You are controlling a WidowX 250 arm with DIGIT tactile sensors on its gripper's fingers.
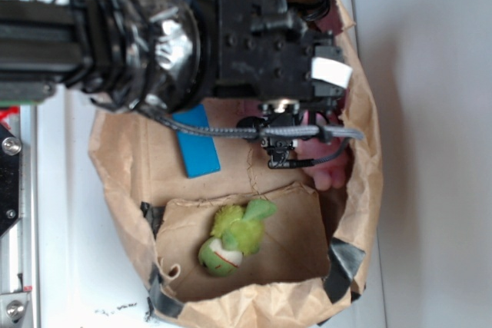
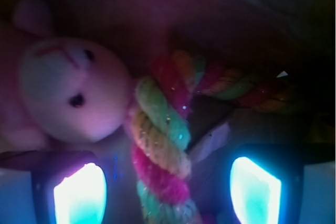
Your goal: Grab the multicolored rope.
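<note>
Wrist view first: my gripper [image 2: 168, 187] has its fingers [image 2: 80, 195] spread apart, glowing pads at seven and five o'clock, and a twisted limb of the multicolored rope [image 2: 160, 145] runs straight up between them. Nothing is clamped yet, so I judge this the end of the approach, just before the pinch. Next I'd ease down a touch and close squarely across that strand. Moving outward, the rope loops off toward two o'clock into shadow, and the pink plush [image 2: 73, 93] lies touching it at ten o'clock, so the left pad has little spare room. From the exterior view, the arm hangs low inside the paper bag [image 1: 369, 151]; its crumpled wall crowds the three o'clock side. The blue card [image 1: 198, 144] sits at nine o'clock of the gripper, the green plush [image 1: 234, 237] well apart at six.
</note>
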